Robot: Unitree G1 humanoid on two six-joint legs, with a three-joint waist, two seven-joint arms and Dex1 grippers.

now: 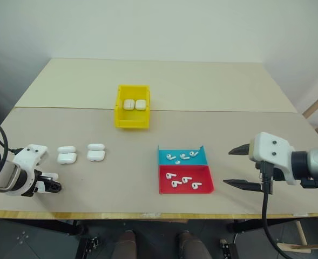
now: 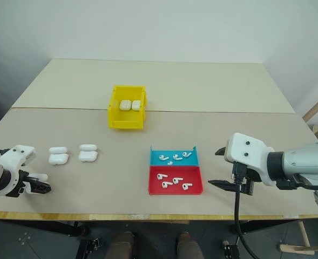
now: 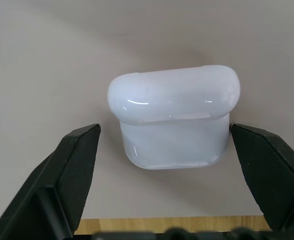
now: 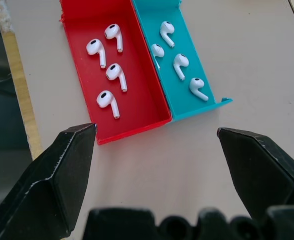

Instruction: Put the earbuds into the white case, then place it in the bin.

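Eight tiny glossy white plastic earbuds [image 4: 109, 75] with short stems lie loose in a shallow two-part tray [image 1: 184, 170], four in its red half and four in its blue half. The right gripper [image 1: 238, 167] hovers just beside that tray, on the side away from the other arm, its two black fingers spread wide and holding nothing. Through the right wrist view the tray sits straight ahead of the open fingers, red half nearer the table's front edge, so this arm is clearly the closer one to the earbuds.

Three small glossy white rounded-rectangle cases with lids flipped up rest on the beige table [image 1: 148, 86]. One white case [image 3: 172, 117] lies straight in front of the left gripper [image 1: 52, 182], between its two spread fingers without touching either; that claw is released and empty. The case's long axis runs across the gap, from one finger toward the other, so closing would squeeze it by its short ends. Two more open cases [image 1: 67, 155] sit beyond the left gripper, toward the middle of the table.

Farther off, well apart from both claws and roughly midway between them, stands the small bright yellow rectangular plastic bin [image 1: 132, 107], already holding two closed white cases side by side.

Judging by the layout, the left arm is placed to take the case and the right arm to fetch earbuds.
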